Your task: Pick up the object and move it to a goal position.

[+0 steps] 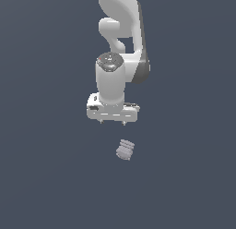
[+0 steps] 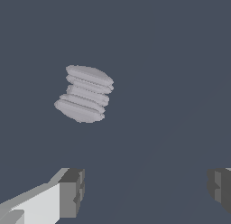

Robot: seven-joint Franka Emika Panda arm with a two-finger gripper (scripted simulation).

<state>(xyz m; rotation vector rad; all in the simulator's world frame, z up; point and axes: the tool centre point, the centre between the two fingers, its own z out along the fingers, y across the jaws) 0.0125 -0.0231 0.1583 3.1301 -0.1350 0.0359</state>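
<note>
1. Fingertips (image 2: pixel 71 191) of my gripper (image 2: pixel 144 189) sit closest to the wrist camera, dark grey blocks with ribbed inner faces, one at each side of the picture.
2. Between them I see a wide gap of bare floor, so the jaws stand spread well apart and hold nothing.
3. From the exterior view, the gripper (image 1: pixel 113 123) points straight down, with two short tips poking out under the white hand body.
4. Above that, the white arm (image 1: pixel 122 39) rises in a stack of rounded links, with a dark cap on the joint just over the hand.
5. Moving outward, the object (image 2: pixel 84 94) shows in the wrist view as a pale grey stubby lump of stacked ridges, tilted a little, and clear of both fingers.
6. In the exterior view the object (image 1: pixel 125 150) lies on the floor below the gripper, slightly toward the exterior view's right, apart from the tips and not touching them.
7. All around it the floor (image 1: pixel 46 177) is a plain dark slate grey.
</note>
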